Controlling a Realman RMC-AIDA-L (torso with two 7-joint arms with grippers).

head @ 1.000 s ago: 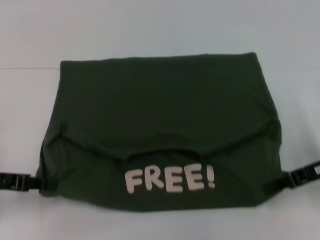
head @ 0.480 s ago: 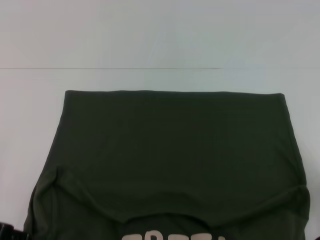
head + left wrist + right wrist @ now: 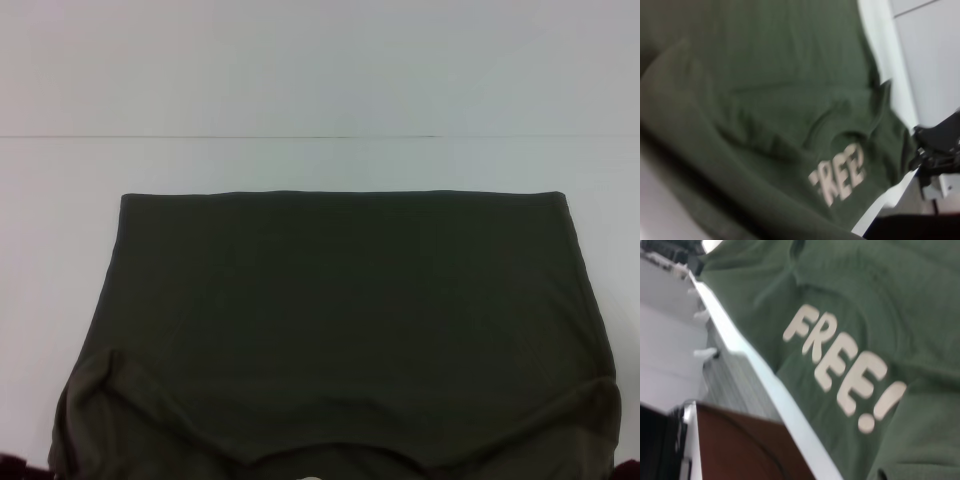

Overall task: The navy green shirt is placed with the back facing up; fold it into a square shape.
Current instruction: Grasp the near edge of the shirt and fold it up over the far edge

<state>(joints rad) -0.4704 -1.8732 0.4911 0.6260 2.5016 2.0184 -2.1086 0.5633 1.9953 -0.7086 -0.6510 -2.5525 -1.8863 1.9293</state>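
The navy green shirt lies on the white table, a broad dark olive slab of soft, matte fabric whose far edge runs straight and parallel to the table's thin seam line. The side edges of the shirt flare outward toward the robot, and a folded upper layer ends in a shallow curved hem near the shirt's near edge, with rounded, slightly puckered corners at both sides. In the wrist views the shirt carries pale, chunky rounded lettering reading "FREE!", set just below the curved collar line; the fabric around the print shows gentle ridges and creases. The shirt's near edge reaches the smooth white table rim. The left gripper appears only as a dark sliver at the shirt's near left corner; its fingers are closed on the cloth. The right gripper, black and angular, sits at the shirt's opposite corner, touching the cloth; its fingers are likewise closed on it.
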